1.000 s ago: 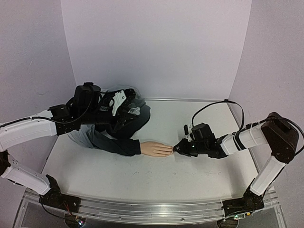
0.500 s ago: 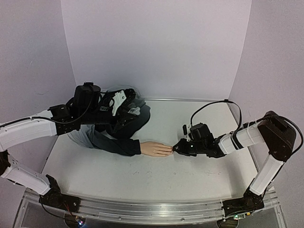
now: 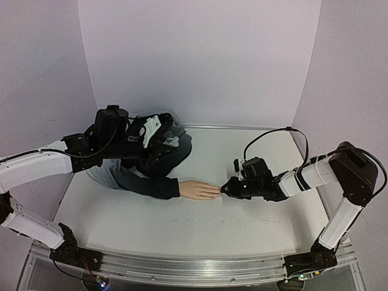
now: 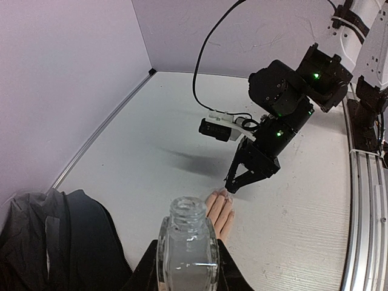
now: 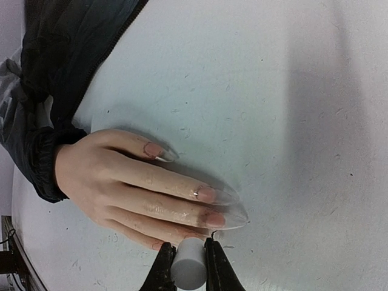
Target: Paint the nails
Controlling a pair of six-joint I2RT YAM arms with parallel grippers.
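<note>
The pale mannequin hand (image 3: 197, 190) lies flat on the table, coming out of a dark jacket sleeve (image 3: 148, 183). Its long nails (image 5: 218, 195) point right. My right gripper (image 5: 188, 247) is shut on a white brush cap (image 5: 188, 267), right at the lowest finger's tip. A thin dark bristle sticks out beside that nail. In the top view the right gripper (image 3: 228, 189) touches the fingertips. My left gripper (image 4: 188, 260) is shut on an uncapped clear glass bottle (image 4: 187, 242), held upright over the jacket behind the hand.
The bulk of the dark jacket (image 3: 160, 151) is heaped at the back left under my left arm. Purple walls close in the table on three sides. A metal rail (image 3: 194, 270) runs along the near edge. The right arm's cable (image 3: 267, 134) loops above its wrist.
My right wrist has crept slightly left toward the fingertips. The left arm and the bottle have not moved.
</note>
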